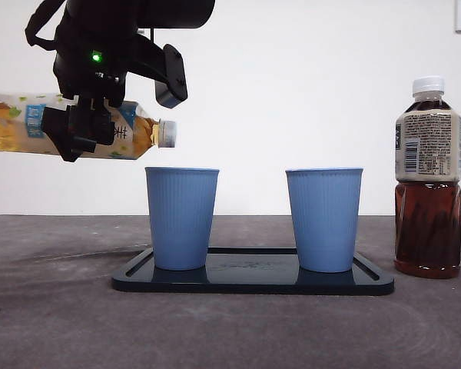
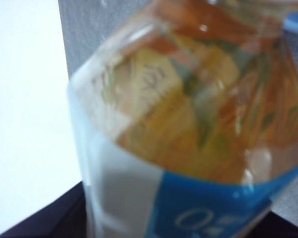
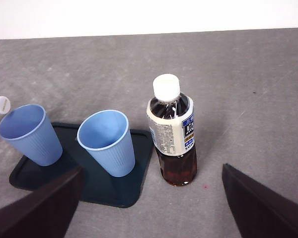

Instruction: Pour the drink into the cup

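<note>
Now the grey table (image 1: pixel 54 323) carries a dark tray (image 1: pixel 253 281) with two blue cups on it. Above, the left gripper (image 1: pixel 81 131) has its fingers clamped around a yellow-labelled bottle (image 1: pixel 15 123), held nearly level, its white-capped neck just over the rim of the near cup (image 1: pixel 181 218). The other cup (image 1: pixel 323 220) stands apart on the tray's far end. A dark tea bottle (image 1: pixel 428 184) stands upright beside the tray. The right gripper (image 3: pixel 151 208) is held back from it, fingers spread wide.
</note>
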Controlling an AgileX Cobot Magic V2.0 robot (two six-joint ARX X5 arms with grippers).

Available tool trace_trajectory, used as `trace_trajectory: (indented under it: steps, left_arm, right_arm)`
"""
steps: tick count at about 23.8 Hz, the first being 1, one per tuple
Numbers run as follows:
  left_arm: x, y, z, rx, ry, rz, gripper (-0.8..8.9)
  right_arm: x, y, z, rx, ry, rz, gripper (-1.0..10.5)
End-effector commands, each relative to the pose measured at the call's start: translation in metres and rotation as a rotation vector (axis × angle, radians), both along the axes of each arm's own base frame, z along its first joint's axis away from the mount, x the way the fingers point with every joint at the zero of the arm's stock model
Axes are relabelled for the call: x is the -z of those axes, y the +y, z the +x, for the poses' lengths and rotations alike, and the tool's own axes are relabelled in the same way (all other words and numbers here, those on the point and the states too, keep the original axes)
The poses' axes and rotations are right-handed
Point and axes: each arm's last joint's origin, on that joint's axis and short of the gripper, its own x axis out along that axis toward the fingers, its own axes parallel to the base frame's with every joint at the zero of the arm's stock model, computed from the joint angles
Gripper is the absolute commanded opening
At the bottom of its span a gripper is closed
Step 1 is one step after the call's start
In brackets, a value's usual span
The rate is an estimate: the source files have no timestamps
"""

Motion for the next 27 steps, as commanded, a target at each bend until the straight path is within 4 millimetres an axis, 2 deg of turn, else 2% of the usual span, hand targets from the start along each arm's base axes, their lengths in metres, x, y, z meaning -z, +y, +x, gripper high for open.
trace_trajectory:
  steps: [1, 19, 23, 25, 27]
  left_arm:
    - [-0.007, -0.006, 0.003, 0.002, -0.045, 0.006, 2.08]
    - [-0.01, -0.007, 0.002, -0.037, -0.097, -0.064, 2.08]
    - [-0.023, -0.002, -0.004, -0.094, -0.161, -0.213, 2.08]
    - [-0.034, 0.002, -0.009, -0.112, -0.172, -0.343, 2.08]
    - [-0.054, 0.012, -0.018, -0.162, -0.209, -0.564, 2.08]
  right_arm:
    - [-0.005, 0.0, -0.001, 0.003, -0.017, 0.016, 4.4]
    - [-0.002, -0.001, -0.002, 0.004, 0.011, 0.002, 4.4]
    - [-0.002, -0.001, -0.002, 0.003, 0.01, 0.003, 4.4]
    - [-0.002, -0.001, -0.002, 0.003, 0.009, 0.003, 4.4]
    - [-0.002, -0.001, -0.002, 0.003, 0.01, 0.003, 4.4]
